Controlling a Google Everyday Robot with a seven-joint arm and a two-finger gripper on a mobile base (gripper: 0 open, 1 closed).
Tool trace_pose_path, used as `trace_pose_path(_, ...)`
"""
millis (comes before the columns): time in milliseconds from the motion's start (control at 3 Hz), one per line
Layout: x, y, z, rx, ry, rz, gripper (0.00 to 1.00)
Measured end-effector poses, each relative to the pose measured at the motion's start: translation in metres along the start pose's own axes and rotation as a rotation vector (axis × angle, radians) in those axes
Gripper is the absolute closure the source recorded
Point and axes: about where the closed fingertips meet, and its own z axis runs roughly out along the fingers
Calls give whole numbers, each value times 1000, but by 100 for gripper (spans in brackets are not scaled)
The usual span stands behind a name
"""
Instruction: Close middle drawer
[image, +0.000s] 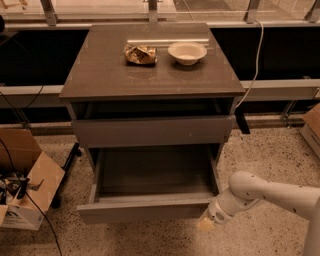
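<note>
The middle drawer (145, 210) of the grey-brown cabinet is pulled far out towards me, and its plain grey inside (155, 170) holds nothing I can see. My gripper (206, 223) is low on the right, at the end of the white arm (265, 192). It sits right at the right end of the drawer's flat front panel, close to or touching the corner. The taller drawer front with the tiny white speck (150, 131) above stands slightly out. The lowest drawer front is hidden under the open drawer.
A white bowl (187, 52) and a crumpled snack bag (140, 54) lie on the cabinet top (100, 75). An open cardboard box (27, 175) with cables stands on the floor at the left. Another box (312, 127) is at the right edge. A white cable (257, 55) hangs at the back right.
</note>
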Motion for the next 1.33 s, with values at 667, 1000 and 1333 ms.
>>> trace_pose_path(667,-10,-12,-2,39,-76,20,100)
trace_pose_path(1000,-29,-26,-4,78,-100,-25,100)
trace_pose_path(1333,-29,-25,-4,78,-100,-26,100)
